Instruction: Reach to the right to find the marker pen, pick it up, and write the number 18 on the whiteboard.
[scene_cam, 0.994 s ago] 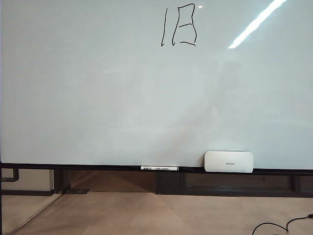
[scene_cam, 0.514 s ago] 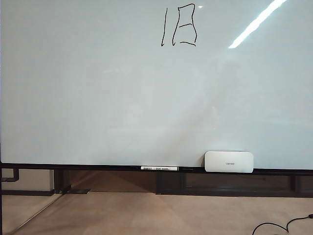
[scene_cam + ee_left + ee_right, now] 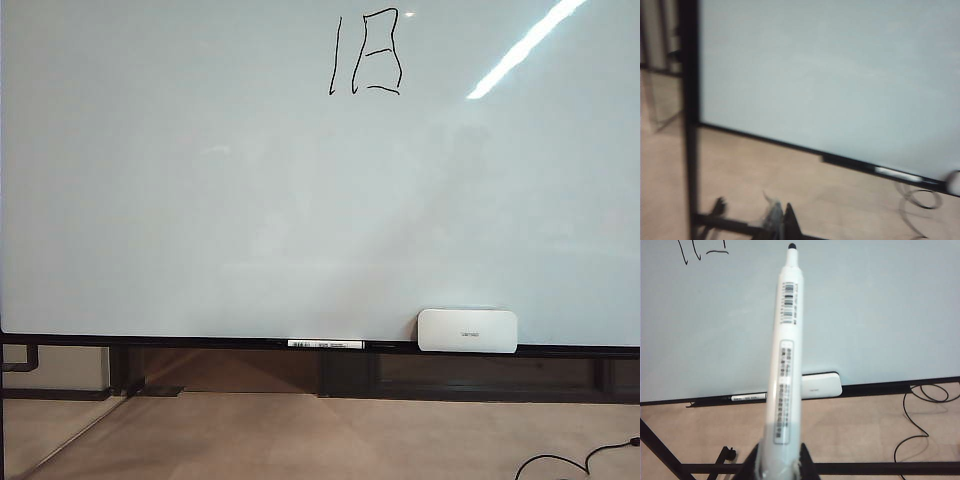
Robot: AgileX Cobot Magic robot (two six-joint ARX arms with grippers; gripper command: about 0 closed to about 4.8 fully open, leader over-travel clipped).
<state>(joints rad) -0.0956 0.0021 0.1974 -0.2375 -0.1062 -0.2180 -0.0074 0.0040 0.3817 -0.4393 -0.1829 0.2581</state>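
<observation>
The whiteboard (image 3: 200, 200) fills most of the exterior view, and the number 18 (image 3: 366, 53) stands near its top in thin black strokes. Neither gripper shows in that view. In the right wrist view my right gripper (image 3: 780, 444) is shut on the marker pen (image 3: 785, 365), a white barrel with barcode labels. Its dark tip (image 3: 791, 246) points toward the board and stays off it. The lower ends of the number's strokes (image 3: 700, 250) show at the picture's corner. In the blurred left wrist view my left gripper (image 3: 781, 210) has its fingers together with nothing between them, away from the board.
On the black bottom rail (image 3: 200, 340) rest a white rounded eraser (image 3: 467, 330) and a second white labelled marker (image 3: 325, 344). The stand's dark crossbar (image 3: 880, 468) runs below the board. A black cable (image 3: 907, 430) loops over the tan floor at the right.
</observation>
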